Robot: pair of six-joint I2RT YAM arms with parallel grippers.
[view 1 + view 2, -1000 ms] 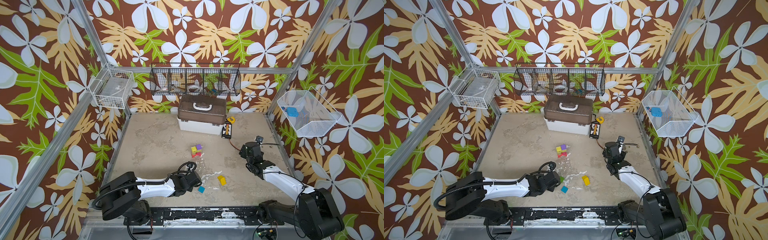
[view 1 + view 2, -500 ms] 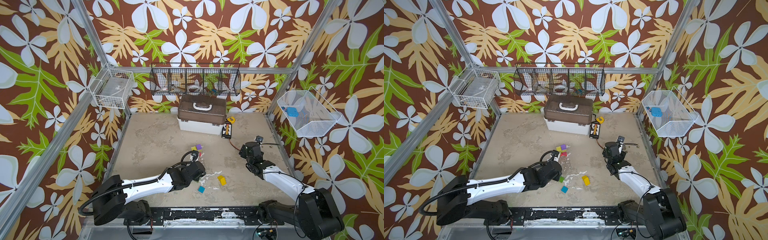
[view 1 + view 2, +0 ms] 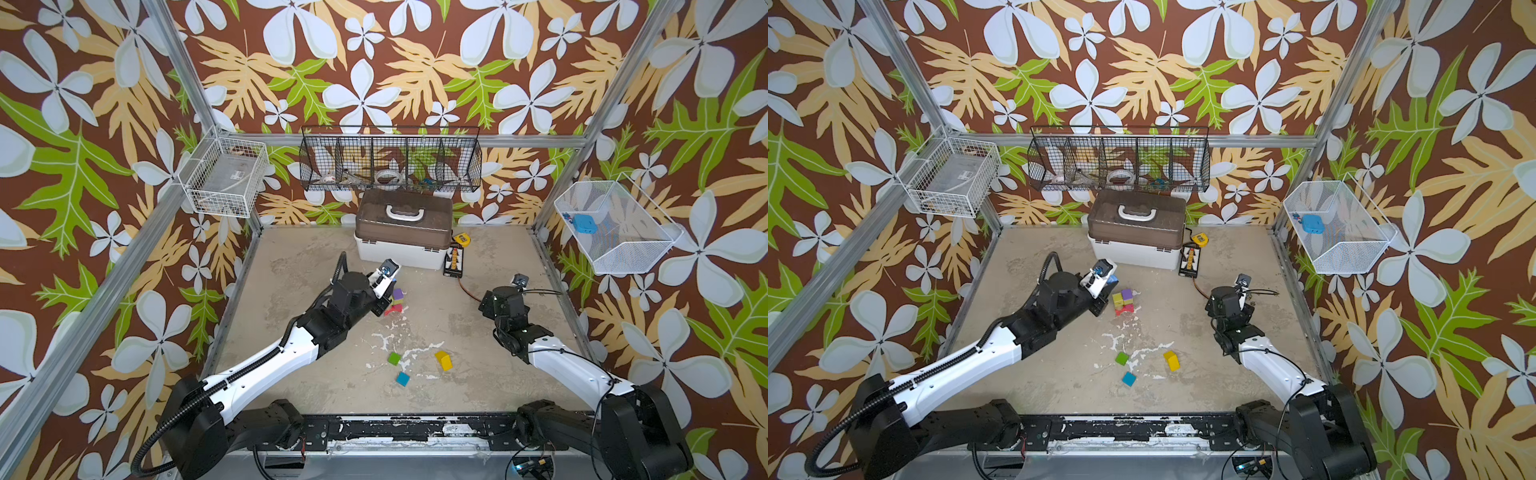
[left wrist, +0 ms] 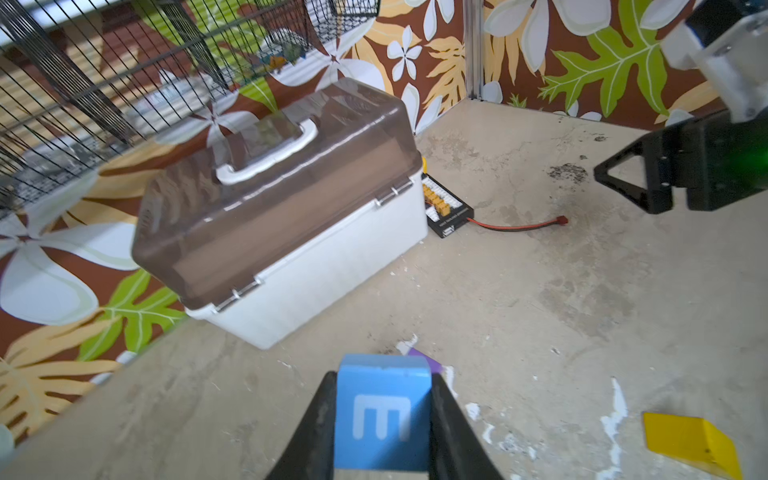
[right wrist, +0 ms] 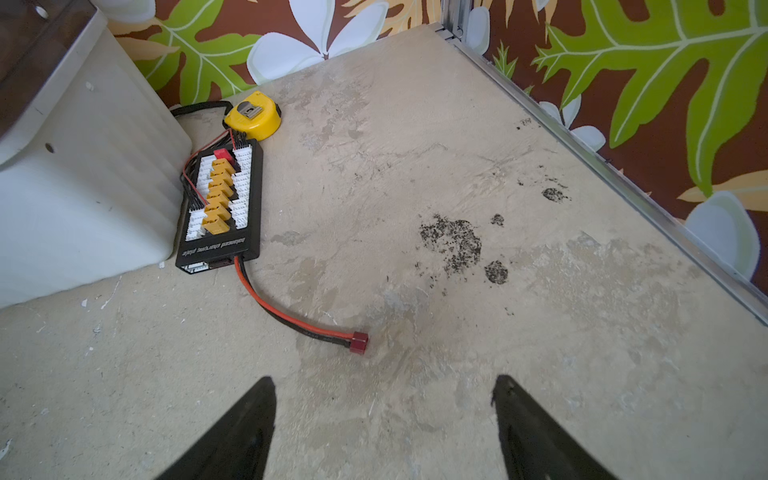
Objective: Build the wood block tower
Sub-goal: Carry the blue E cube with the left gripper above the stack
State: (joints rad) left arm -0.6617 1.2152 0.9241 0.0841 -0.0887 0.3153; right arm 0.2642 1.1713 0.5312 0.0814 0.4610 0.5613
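My left gripper (image 4: 382, 374) is shut on a blue block (image 4: 382, 411) marked with a white letter. In both top views it hovers just left of the tower (image 3: 395, 302) (image 3: 1123, 301), a low stack with a red piece under a yellow cube and a purple cube (image 4: 428, 361). Three loose wood blocks lie nearer the front: green (image 3: 393, 358), teal (image 3: 402, 378) and yellow (image 3: 443, 360) (image 4: 690, 444). My right gripper (image 5: 382, 386) stands open over bare floor at the right, holding nothing.
A white box with a brown lid (image 3: 403, 237) stands at the back. Beside it lie a black charging board (image 5: 222, 203), a yellow tape measure (image 5: 252, 115) and a red-black cable (image 5: 291, 320). Wire baskets (image 3: 390, 160) hang on the walls.
My left arm has carried the blue block from the front of the floor up and back to beside the stack, uncovering the green block. The right arm has stayed put.
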